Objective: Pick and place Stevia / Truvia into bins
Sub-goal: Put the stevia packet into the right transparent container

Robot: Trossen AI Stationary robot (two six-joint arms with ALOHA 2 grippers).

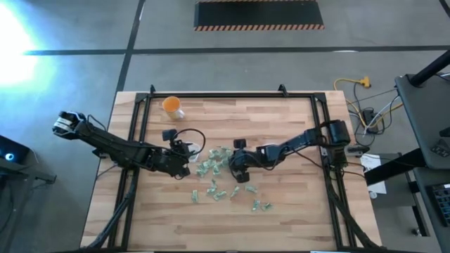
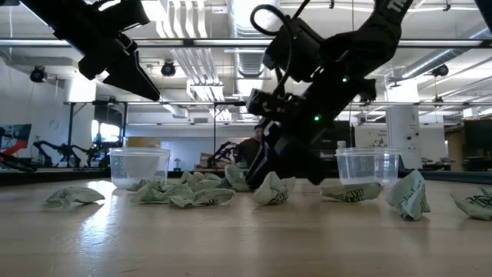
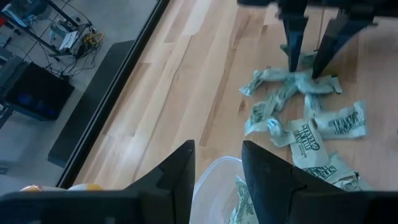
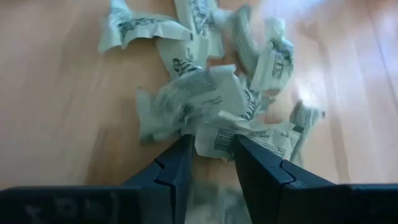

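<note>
Overhead, the wooden table [image 1: 281,140] carried a loose heap of Stevia / Truvia sachets [image 1: 211,167] near its middle, with more sachets trailing toward the front edge. The left gripper [image 1: 184,156] hung at the heap's left side, where something pale showed just beside it, too small to make out. The right gripper [image 1: 236,167] was down at the heap's right side. An orange cup [image 1: 171,105] stood well apart, near the table's far left corner.

From table height, two clear bins [image 2: 139,165] stood on the wood, one on each side of the picture, with crumpled sachets [image 2: 184,192] lying between them and beyond. One dark arm [image 2: 315,100] reached down among the sachets in the middle; the other arm hung high at the picture's upper left.

From the left wrist, the left gripper [image 3: 217,168] had its fingers parted with nothing between them, poised over the rim of a bin [image 3: 214,171] that already held some sachets. On the wood past it lay the heap of sachets [image 3: 305,118], and the right gripper's two fingers [image 3: 295,37] stood down into the far part of it.

From the right wrist, the right gripper [image 4: 211,152] had its fingertips pressed into the crumpled sachets [image 4: 205,93], one wrinkled sachet [image 4: 217,138] sitting in the narrow gap between them; whether it was truly pinched, I could not tell
</note>
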